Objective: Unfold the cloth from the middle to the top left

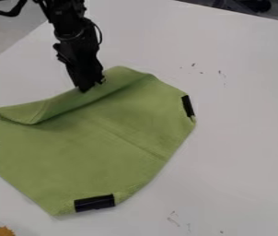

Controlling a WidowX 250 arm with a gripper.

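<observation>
The black gripper [89, 88] comes down from the upper left and its tip meets the upper edge of the green cloth [92, 147]. The cloth lies mostly flat across the left and middle of the table. Its upper edge is folded over as a long flap, from the left corner past the gripper to the upper right. Black strips sit on the cloth at the left corner, the right side and the bottom. What lies directly beneath the gripper's tip is hidden.
A white table [240, 138] bears the cloth, with small dark marks at the upper right and near the bottom. An orange object [2, 231] with a thin rod lies at the bottom left corner. Dark items stand beyond the table's far edge.
</observation>
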